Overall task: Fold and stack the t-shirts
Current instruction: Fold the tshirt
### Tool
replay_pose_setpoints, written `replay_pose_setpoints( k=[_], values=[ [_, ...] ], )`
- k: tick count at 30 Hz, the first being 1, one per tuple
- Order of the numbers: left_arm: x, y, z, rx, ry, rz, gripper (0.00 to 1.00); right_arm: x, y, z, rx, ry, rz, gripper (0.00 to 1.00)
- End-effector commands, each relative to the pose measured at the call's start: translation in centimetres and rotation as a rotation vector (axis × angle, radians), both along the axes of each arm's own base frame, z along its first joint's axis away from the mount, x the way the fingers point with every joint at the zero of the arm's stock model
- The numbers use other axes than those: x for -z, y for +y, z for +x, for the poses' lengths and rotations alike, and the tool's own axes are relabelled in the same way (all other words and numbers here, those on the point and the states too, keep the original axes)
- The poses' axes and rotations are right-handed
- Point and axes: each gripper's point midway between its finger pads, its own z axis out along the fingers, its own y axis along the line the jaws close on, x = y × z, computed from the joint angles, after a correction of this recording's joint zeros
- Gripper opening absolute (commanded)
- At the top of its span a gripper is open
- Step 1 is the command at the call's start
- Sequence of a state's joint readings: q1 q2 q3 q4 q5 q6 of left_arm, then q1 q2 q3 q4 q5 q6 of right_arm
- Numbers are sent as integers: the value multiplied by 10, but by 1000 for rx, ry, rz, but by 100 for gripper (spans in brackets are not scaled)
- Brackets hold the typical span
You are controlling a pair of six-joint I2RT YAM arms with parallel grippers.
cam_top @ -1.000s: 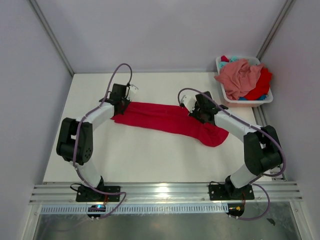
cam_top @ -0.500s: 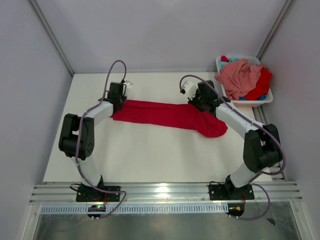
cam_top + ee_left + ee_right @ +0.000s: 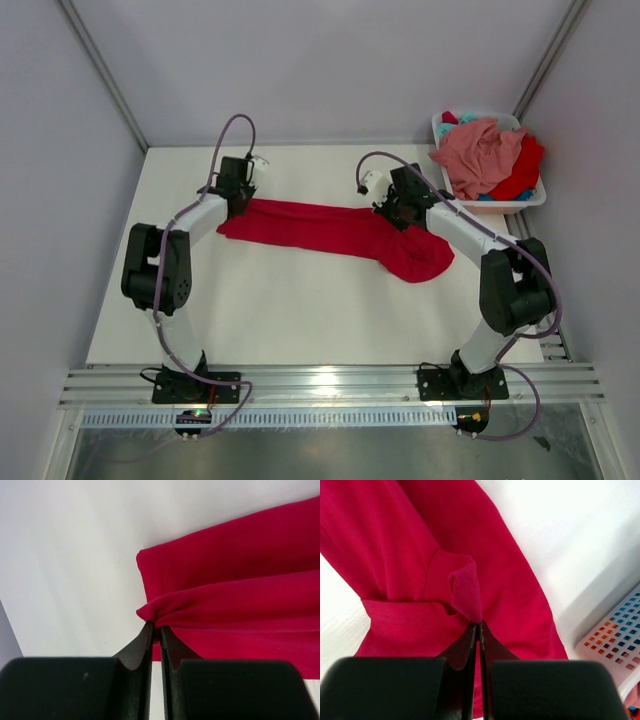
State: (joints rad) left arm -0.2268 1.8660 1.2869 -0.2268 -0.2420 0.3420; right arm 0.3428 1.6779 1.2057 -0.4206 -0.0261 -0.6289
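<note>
A bright red t-shirt (image 3: pixel 320 230) lies as a long band across the white table (image 3: pixel 300 310). My left gripper (image 3: pixel 243 202) is at its left end, and the left wrist view shows the jaws (image 3: pixel 156 625) nearly together, pinching a raised fold of the red cloth (image 3: pixel 240 595) at their tips. My right gripper (image 3: pixel 400 217) is over the right part of the shirt. Its jaws (image 3: pixel 479 625) are shut on a small upright fold of the red cloth (image 3: pixel 395 545). A salmon pink t-shirt (image 3: pixel 480 150), another red one (image 3: pixel 522 172) and a bit of teal (image 3: pixel 467 118) lie heaped in the basket.
The white plastic basket (image 3: pixel 500 207) stands at the back right corner, close to the right arm; its perforated side shows in the right wrist view (image 3: pixel 615 635). Grey walls enclose the table on three sides. A metal rail (image 3: pixel 330 385) runs along the near edge.
Both grippers have moved toward the far side of the table, dragging the red t-shirt's upper edge with them. The shirt's right end has rounded out. The left jaws have eased slightly.
</note>
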Motion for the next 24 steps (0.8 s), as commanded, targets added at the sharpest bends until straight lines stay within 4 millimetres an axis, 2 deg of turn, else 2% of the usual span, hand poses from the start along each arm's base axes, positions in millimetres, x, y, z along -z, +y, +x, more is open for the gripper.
replay_pose_setpoints(
  k=[1,3,4,5,6,8,9,11,14,15,17,19,21,22,24],
  values=[
    [-11,-9,10,14,-5,-57,9,5,2,-1,4,20,10,5],
    [-9,-12,10,27,12,-62,28,8,1,0,8,27,6,6],
    [-10,-13,11,33,15,-60,58,9,1,0,12,31,5,14],
    [-9,-13,10,34,23,-62,73,12,1,0,8,42,2,33],
    [-8,-14,10,38,32,-62,82,12,2,0,7,42,3,59],
    [-7,-15,10,50,41,-63,93,15,1,-1,12,50,1,77],
    [-8,-16,9,52,43,-65,95,16,1,-2,12,51,1,99],
    [-8,-19,8,66,45,-82,98,15,1,-1,19,40,10,99],
    [-13,-24,3,79,31,-113,99,12,6,-11,-7,30,47,99],
    [-15,-24,1,79,26,-119,99,4,7,-14,-14,13,64,99],
    [-20,-25,-3,81,13,-129,99,3,6,-25,-37,31,65,99],
    [-26,-24,-8,85,7,-136,99,-10,3,-30,-39,-4,68,99],
    [-27,-25,-14,95,9,-143,99,-13,1,-42,-60,-1,62,99],
    [-28,-25,-16,97,8,-148,99,-30,4,-48,-76,-40,80,99],
    [-25,-25,-27,113,21,-148,99,-37,13,-70,-140,-27,110,99]
  ],
)
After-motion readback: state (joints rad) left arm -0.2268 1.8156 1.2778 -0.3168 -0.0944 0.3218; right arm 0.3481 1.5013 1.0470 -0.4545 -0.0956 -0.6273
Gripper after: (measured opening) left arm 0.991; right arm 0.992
